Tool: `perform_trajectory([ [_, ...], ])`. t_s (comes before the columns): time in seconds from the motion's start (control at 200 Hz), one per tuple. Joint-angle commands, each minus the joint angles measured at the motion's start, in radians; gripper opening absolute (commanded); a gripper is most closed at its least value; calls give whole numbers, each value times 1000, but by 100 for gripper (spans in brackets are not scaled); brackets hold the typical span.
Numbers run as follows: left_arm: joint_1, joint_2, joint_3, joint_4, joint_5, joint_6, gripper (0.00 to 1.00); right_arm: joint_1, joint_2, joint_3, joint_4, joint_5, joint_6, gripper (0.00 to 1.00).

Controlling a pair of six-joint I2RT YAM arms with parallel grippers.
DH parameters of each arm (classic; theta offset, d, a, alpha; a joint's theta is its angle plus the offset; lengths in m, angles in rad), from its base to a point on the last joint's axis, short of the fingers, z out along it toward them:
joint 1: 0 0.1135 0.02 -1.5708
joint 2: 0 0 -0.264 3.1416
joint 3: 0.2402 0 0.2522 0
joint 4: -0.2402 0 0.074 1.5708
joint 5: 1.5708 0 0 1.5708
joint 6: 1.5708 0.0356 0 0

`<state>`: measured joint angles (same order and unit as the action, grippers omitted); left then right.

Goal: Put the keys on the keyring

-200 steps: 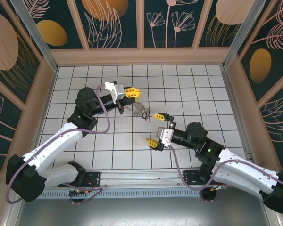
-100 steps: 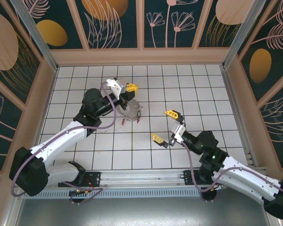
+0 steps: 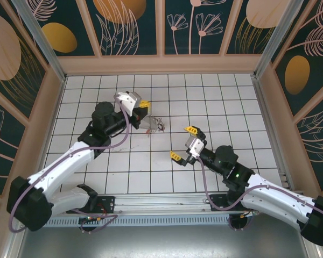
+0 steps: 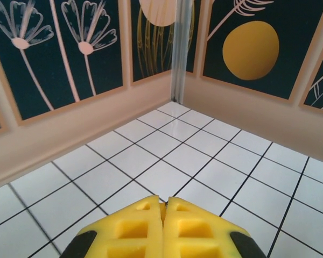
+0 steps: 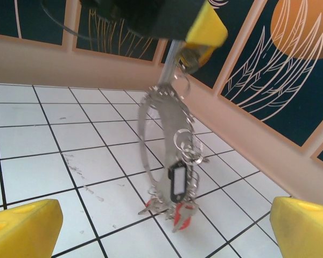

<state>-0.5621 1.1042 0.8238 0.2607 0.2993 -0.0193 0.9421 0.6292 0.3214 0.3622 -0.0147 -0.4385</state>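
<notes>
The left gripper [image 3: 144, 105] has its jaws clenched on the top of the ring [image 5: 144, 144], a thin silver wire hoop that hangs from the yellow tips above the middle of the worktop [image 3: 231, 97]. In the left wrist view the two pads [image 4: 134, 231] meet with no gap. The keys [image 5: 176, 208], some red-tagged, bunch at the bottom of the hoop below a dark tag [image 5: 176, 183]. Whether they touch the tiles or hang just clear of them I cannot tell. The right gripper [image 3: 183, 143] stands near the hoop on its right, apart from it, with its jaws released wide and holding nothing, facing the ring's broad side. Every key in view looks threaded on already, so the task seems far along. The ring is probably light and stiff but springy, and as smooth round wire it could easily twist or slide in a pinch. A grip at the top, with the wire lying across the pads, looks soundest. The keys are small, flat, hard and slick, and hung loosely they are likely to swing at any nudge. One is best taken by its broad head, flat faces against the pads, leaving its hole free. The tags look easier to catch but would let a key dangle.
</notes>
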Motion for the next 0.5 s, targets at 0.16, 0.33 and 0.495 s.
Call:
perform_trajectory([
  [0.16,15,-279,34,-324,-160,133,0,-17,18,44,5,13,2,99],
  [0.33,15,-251,41,-464,-22,153,0,-21,68,51,35,9,16,99],
  [0.495,15,-61,20,-480,67,194,0,-30,83,58,23,60,49,99],
])
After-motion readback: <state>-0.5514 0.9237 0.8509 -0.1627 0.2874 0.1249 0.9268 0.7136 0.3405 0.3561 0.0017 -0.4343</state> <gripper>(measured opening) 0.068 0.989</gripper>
